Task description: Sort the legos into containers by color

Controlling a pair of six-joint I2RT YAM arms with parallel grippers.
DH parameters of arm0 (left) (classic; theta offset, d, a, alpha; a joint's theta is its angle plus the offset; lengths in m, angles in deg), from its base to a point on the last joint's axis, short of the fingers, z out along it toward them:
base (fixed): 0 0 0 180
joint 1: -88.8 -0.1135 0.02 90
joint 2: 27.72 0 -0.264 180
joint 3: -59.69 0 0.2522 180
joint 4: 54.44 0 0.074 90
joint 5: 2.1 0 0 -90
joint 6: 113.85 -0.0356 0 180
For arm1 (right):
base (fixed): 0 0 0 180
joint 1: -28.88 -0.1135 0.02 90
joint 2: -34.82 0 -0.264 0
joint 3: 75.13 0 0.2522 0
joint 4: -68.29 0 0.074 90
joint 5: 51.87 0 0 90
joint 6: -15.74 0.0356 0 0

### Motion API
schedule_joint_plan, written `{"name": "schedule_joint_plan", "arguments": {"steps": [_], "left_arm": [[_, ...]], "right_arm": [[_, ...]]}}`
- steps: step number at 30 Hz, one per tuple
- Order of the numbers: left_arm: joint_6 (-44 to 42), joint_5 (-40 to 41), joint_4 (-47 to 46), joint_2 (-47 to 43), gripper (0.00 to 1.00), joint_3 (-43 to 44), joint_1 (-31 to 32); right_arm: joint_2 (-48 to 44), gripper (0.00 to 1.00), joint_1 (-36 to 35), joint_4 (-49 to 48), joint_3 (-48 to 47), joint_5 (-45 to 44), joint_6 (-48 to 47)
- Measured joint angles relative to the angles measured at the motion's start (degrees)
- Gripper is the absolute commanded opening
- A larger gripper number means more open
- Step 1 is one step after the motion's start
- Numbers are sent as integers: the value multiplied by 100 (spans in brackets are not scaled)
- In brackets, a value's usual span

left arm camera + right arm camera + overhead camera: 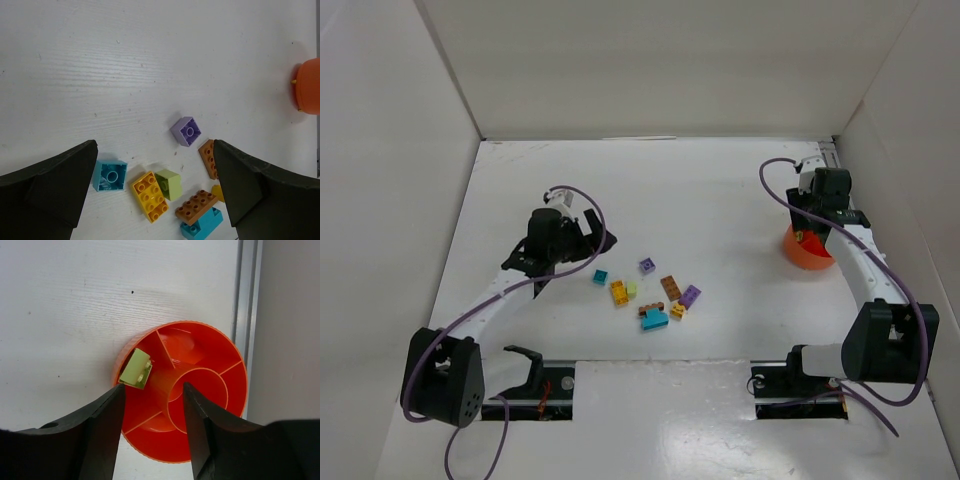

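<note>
Several legos lie in a loose cluster mid-table: a teal brick, a yellow brick, a pale green one, a purple one, a brown plate and a brown plate stacked on teal. My left gripper is open and empty just left of them. In the left wrist view it frames the teal, yellow and pale green bricks. My right gripper is open and empty over the orange bowl. A pale green brick lies in the bowl's left compartment.
The orange bowl stands at the far right, close to a metal rail along the white side wall. White walls enclose the table on three sides. Two dark slots sit at the near edge by the arm bases.
</note>
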Motion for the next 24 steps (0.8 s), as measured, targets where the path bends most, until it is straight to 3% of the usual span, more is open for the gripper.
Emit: {"name": "schedule_joint_plan", "arguments": {"steps": [6, 12, 17, 24], "left_arm": [[136, 74, 63, -142, 100, -31, 0], [380, 142, 153, -442, 100, -223, 0], [619, 326, 313, -892, 100, -433, 0], [1248, 1023, 957, -1722, 100, -647, 0]], "right_arm": [[-61, 55, 0, 17, 0, 26, -4], [-516, 57, -330, -116, 57, 1237, -363], [-411, 56, -2409, -402, 55, 1495, -343], [291, 60, -4717, -750, 52, 984, 1043]]}}
